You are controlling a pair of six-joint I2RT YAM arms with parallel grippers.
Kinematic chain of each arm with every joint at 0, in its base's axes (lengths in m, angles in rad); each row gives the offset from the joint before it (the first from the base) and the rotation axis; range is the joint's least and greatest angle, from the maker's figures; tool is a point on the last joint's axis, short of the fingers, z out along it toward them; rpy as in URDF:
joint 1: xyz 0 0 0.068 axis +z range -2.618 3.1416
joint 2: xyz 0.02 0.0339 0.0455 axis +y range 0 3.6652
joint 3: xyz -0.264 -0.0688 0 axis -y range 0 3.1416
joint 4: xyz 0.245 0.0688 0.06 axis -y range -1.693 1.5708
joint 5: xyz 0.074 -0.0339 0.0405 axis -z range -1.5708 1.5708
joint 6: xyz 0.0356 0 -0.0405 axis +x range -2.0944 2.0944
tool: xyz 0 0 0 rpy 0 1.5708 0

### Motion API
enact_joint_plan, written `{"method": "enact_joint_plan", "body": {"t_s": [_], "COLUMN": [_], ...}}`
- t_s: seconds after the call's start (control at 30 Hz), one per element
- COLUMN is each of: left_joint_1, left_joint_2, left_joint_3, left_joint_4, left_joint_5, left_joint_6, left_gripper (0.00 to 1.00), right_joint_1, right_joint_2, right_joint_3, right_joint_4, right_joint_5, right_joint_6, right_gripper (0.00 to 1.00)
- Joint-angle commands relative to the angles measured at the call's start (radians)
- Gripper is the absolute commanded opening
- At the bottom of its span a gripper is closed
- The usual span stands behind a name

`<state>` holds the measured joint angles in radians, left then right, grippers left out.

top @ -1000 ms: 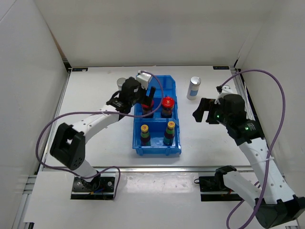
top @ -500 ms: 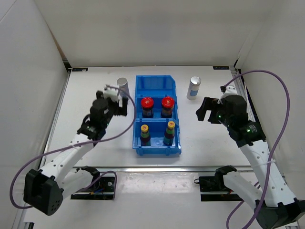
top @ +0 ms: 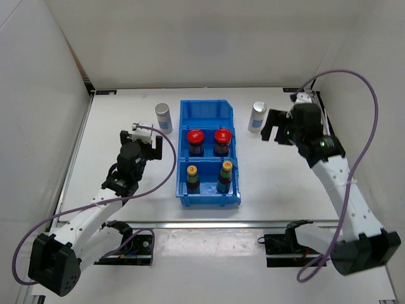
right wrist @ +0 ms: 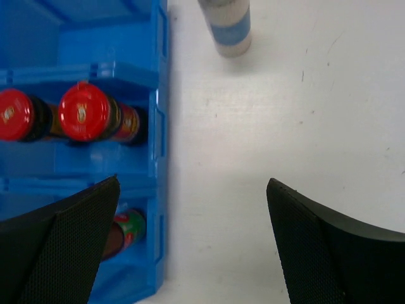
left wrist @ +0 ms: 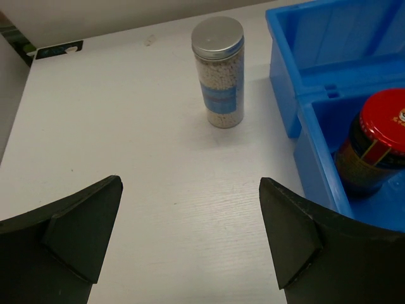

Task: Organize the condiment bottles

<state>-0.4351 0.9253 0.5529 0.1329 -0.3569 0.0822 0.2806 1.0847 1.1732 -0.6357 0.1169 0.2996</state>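
Note:
A blue bin (top: 207, 107) holds two red-capped dark bottles (top: 195, 141) (top: 221, 140) in its middle compartment and two yellow-capped green-red bottles (top: 192, 178) (top: 225, 175) in its near one. Its far compartment is bare. One silver-capped bottle (top: 163, 117) stands left of the bin, also in the left wrist view (left wrist: 218, 71). The other (top: 256, 116) stands to the bin's right, its base in the right wrist view (right wrist: 226, 25). My left gripper (top: 147, 145) is open and empty, just near of the left bottle. My right gripper (top: 271, 125) is open and empty beside the right bottle.
White walls close in the table on the left, back and right. The bin's blue wall (left wrist: 286, 95) lies at the right of the left wrist view. In the right wrist view the bin (right wrist: 157, 114) fills the left side.
My left arm let go of a red-capped bottle in the middle compartment and drew back left and nearer. My right gripper moved away from me to the right silver-capped bottle.

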Motion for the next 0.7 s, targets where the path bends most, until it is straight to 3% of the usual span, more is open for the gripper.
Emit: {"method": "enact_joint_plan", "body": {"t_s": [0.0,0.27,0.67], "left_joint_1": [-0.004,-0.004,-0.004], "left_joint_2": [-0.019,-0.02,-0.009], "left_joint_3": [0.025,0.034,0.054], "left_joint_4": [0.047,0.079,0.07], "left_joint_5": [-0.082,-0.096,-0.106], "left_joint_6": [0.021,0.011,-0.021], "left_gripper": [1.0,1.0,1.0], "right_joint_1": [-0.064,-0.073,-0.083], "right_joint_2": [0.154,0.516,0.952], "right_joint_3": [0.196,0.521,0.815], "right_joint_4": [0.019,0.019,0.018], "right_joint_5": [-0.065,-0.045,-0.01], "right_joint_6": [-0.022,-0.045,-0.125], "right_gripper": [1.0,1.0,1.0]}}
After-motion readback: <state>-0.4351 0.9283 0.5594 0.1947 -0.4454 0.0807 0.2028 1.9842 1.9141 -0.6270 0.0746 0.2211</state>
